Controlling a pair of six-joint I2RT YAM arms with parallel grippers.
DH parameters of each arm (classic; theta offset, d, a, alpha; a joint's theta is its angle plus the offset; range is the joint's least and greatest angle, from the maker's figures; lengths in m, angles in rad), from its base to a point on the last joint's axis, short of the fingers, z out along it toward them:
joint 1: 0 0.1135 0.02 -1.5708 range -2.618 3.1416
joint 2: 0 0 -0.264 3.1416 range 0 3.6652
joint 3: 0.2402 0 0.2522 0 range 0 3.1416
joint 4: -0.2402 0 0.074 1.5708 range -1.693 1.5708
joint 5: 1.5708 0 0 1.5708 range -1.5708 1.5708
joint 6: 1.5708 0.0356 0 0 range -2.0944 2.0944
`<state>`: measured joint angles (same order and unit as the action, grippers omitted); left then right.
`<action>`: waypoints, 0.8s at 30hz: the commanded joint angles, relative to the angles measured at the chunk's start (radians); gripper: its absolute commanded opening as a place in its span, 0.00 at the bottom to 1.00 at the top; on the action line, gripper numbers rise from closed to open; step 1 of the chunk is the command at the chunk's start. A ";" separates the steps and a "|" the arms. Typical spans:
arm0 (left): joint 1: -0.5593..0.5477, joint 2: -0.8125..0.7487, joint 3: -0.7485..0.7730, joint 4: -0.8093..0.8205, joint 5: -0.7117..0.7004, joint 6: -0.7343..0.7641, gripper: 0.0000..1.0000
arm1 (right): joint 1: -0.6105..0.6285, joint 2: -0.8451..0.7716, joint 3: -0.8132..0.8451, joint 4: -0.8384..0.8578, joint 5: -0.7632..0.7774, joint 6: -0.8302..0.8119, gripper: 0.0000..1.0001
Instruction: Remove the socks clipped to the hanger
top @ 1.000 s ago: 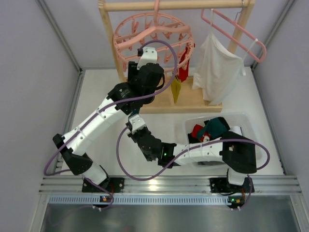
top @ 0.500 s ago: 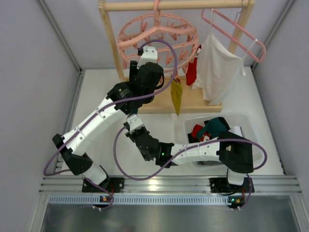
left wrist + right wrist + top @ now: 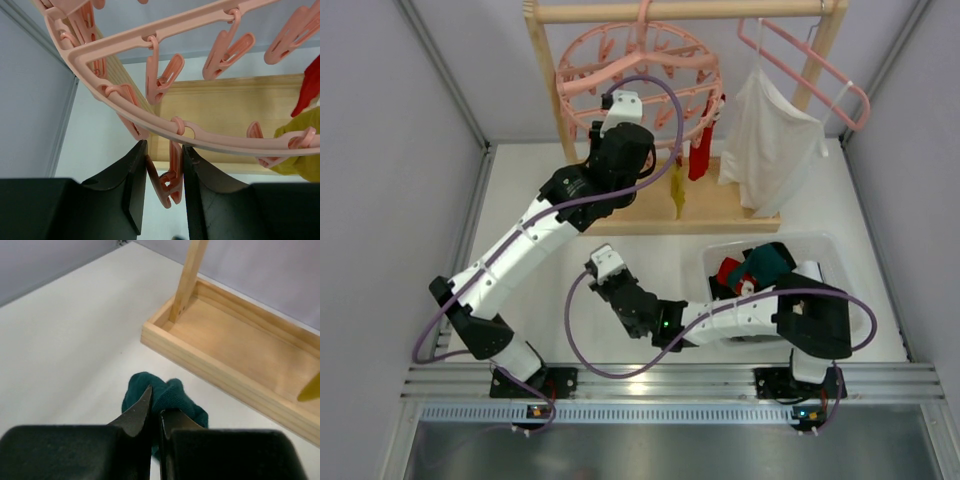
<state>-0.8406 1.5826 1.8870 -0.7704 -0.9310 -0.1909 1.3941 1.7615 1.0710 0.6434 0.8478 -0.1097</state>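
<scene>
The round pink hanger [image 3: 640, 70] hangs from the wooden rack, and its rim [image 3: 150, 45] shows close in the left wrist view. A red sock [image 3: 700, 155] and a mustard sock [image 3: 678, 195] hang clipped at its right side; both show at the right edge of the left wrist view, red [image 3: 311, 85] and mustard [image 3: 300, 150]. My left gripper [image 3: 620, 120] is under the ring's left side, shut [image 3: 165, 180] on a dangling pink clip [image 3: 172, 175] that holds nothing. My right gripper [image 3: 603, 258] is low over the table before the rack, shut [image 3: 156, 407] on a dark teal sock [image 3: 175, 395].
The rack's wooden base tray [image 3: 720, 215] lies just beyond the right gripper [image 3: 235, 350]. A clear bin [image 3: 830, 250] at the right holds red and teal socks. A white cloth [image 3: 770, 140] hangs on a plain pink hanger [image 3: 810, 65] at the back right.
The ring swung right and has come back, and the red and mustard socks swung with it. My left gripper has stayed at about the same height. My right gripper has shifted slightly nearer with the teal sock.
</scene>
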 commanded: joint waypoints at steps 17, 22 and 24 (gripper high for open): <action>0.034 -0.239 -0.181 0.020 0.222 -0.124 0.96 | -0.039 -0.841 -0.280 -1.014 -0.016 0.481 0.00; 0.034 -0.392 -0.313 0.026 0.337 -0.148 0.98 | -0.128 -0.915 -0.261 -1.336 -0.052 0.610 0.00; 0.034 -0.473 -0.391 0.023 0.345 -0.157 0.98 | -0.159 -0.944 -0.264 -1.389 -0.041 0.655 0.00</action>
<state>-0.8089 1.2118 1.5581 -0.7601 -0.6426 -0.3202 1.2728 0.8642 0.7689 -0.5045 0.8047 0.4263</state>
